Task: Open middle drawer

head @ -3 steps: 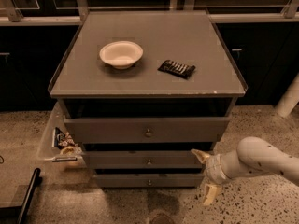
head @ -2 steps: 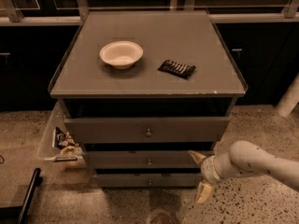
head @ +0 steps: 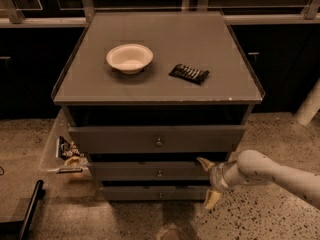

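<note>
Camera view: gripper (head: 209, 180) low, off cabinet's right front, fingers (head: 212, 199) spread apart, holding nothing. Middle drawer (head: 130, 171) just left of fingers, not yet pulled out; its knob (head: 159, 173) further left, untouched. Spread probably readies straddling knob. Bowl (head: 129, 58), dark packet (head: 189, 73) well above fingers.

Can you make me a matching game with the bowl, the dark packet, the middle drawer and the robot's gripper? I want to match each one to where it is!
Things:
1. white bowl
2. dark packet
3. middle drawer
4. gripper

Places:
A. low down, by the right front of the cabinet
B. on the cabinet top, left side
C. second front down from the cabinet top
D. on the cabinet top, right of the bowl

Pairs: 1-B, 2-D, 3-C, 4-A
</note>
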Controlling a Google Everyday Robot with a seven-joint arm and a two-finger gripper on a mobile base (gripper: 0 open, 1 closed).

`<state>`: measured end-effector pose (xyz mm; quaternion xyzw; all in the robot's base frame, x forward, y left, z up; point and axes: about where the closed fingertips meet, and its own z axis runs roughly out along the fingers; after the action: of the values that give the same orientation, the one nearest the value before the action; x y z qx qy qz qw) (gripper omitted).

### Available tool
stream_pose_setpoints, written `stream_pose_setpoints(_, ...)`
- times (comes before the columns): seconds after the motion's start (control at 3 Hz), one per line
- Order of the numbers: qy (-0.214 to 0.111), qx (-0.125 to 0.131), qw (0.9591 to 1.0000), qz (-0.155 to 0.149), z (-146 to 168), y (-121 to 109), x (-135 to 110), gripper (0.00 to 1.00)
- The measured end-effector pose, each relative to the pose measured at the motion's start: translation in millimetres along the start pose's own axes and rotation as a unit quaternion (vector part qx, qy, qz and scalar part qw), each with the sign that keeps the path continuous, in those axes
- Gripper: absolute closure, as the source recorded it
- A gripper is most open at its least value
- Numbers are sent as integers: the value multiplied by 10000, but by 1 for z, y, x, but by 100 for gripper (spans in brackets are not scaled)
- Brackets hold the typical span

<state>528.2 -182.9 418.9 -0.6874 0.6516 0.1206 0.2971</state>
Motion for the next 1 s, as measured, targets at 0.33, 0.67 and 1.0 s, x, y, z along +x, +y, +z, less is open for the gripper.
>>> stream_pose_setpoints(0.33,-107,72,9998,-145,17,-19,-6,0)
stream_pose_setpoints(0.67,-151,123,9994,-273,33,-38,-8,0)
stream_pose_setpoints(1.0,-147,196,9990,-377,52,-52,-5,0)
